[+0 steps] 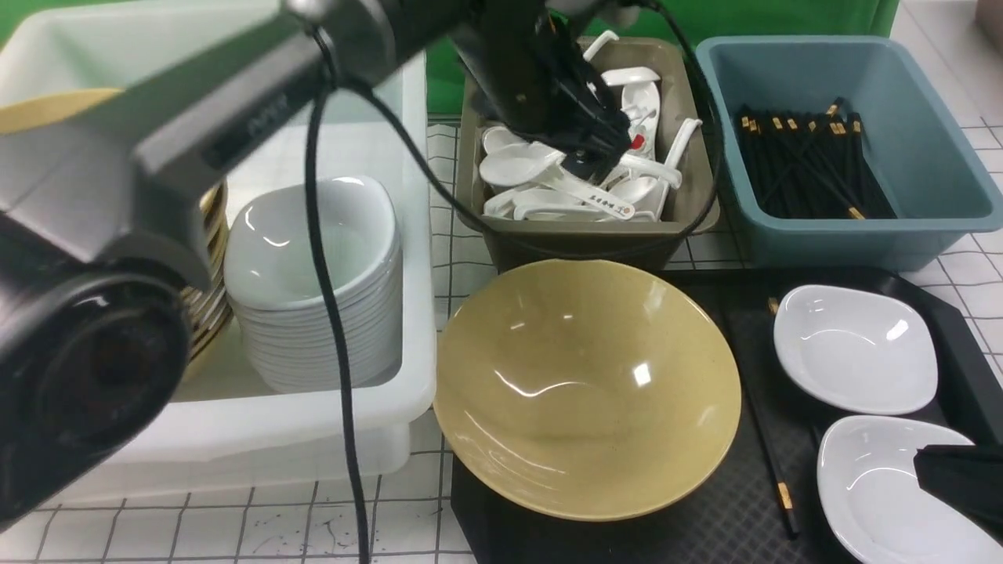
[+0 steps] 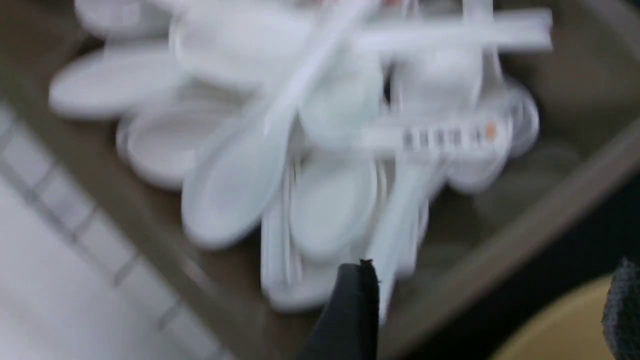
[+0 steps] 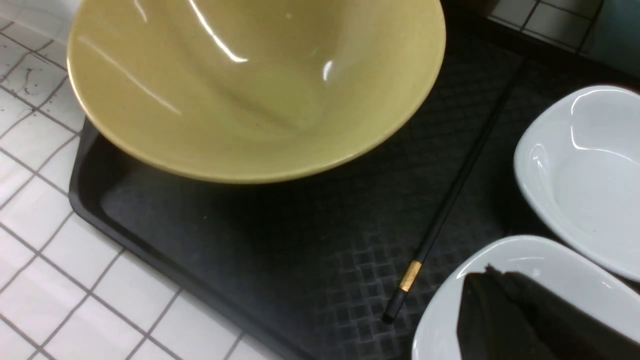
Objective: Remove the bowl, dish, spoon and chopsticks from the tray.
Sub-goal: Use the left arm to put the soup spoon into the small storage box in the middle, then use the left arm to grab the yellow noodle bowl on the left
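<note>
At the bench's near right corner the right gripper [image 1: 960, 479] hangs over the nearer white dish [image 1: 870, 486]; its jaws are together. That dish, the second dish [image 1: 854, 348] beyond it, the chopsticks [image 1: 783, 495] beside them and the bowl [image 1: 584, 384] at the left end all lie on the tray [image 1: 705, 533], so most of the clearing is not yet done. No spoon shows on the tray. Toward the far edge the left gripper [image 1: 584, 160], jaws apart and empty, hovers over the heap of white spoons [image 1: 548, 184] in the olive-brown bin [image 1: 584, 243]. The task's spoon is probably in that heap, though it cannot be singled out.
</note>
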